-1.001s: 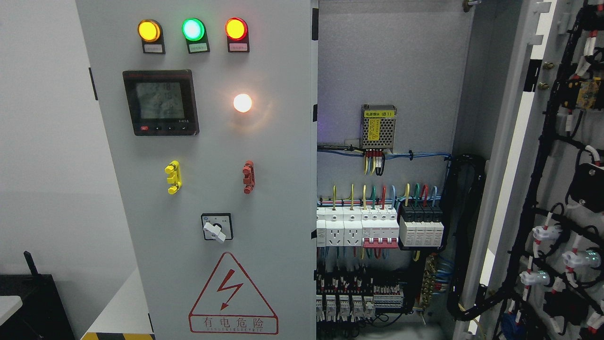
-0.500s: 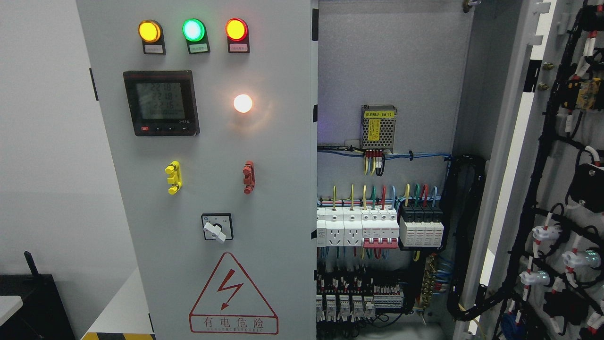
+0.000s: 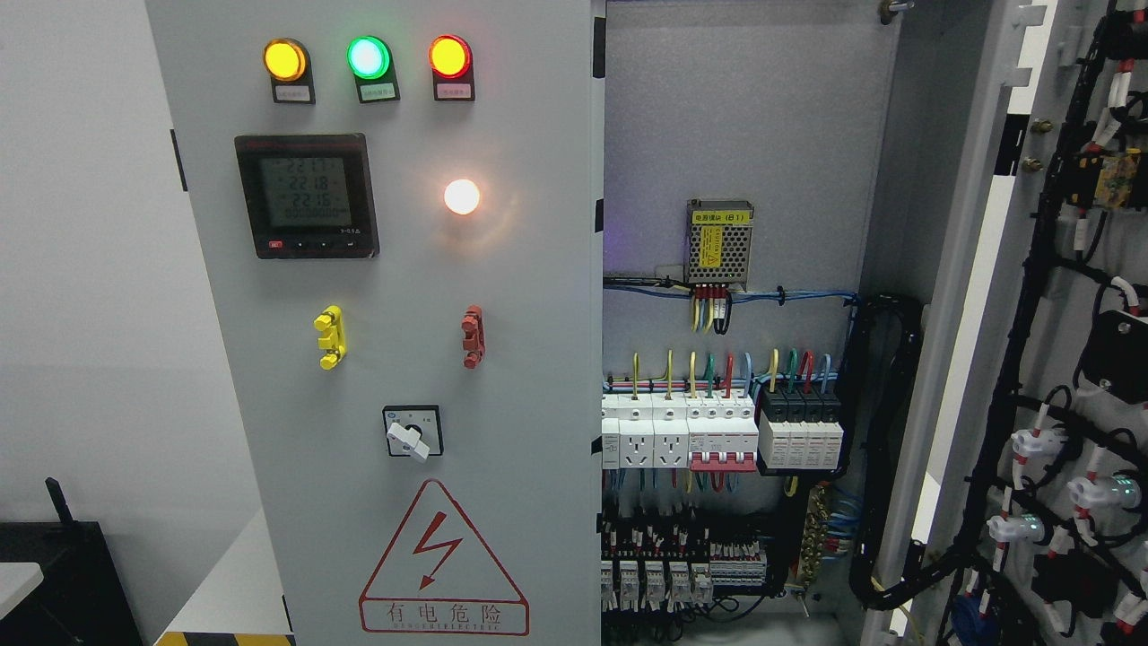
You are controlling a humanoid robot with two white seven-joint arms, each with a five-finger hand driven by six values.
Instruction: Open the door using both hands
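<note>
Grey electrical cabinet against a white wall [image 3: 81,296]. Left door [image 3: 404,359] closed; right door [image 3: 1058,377] swung open at the far right, wiring on its inner face. Left door carries yellow, green and red lamps, a meter [image 3: 305,196] and a warning triangle [image 3: 443,558] reading "有电危险". No robot hand in view, so finger state and door-to-finger position cannot be told.

Electrical plant room or test lab: control cabinet [image 3: 404,359], indicator lamps [image 3: 367,56], breakers [image 3: 717,435], wiring looms [image 3: 1031,359], hazard sign [image 3: 442,561].
</note>
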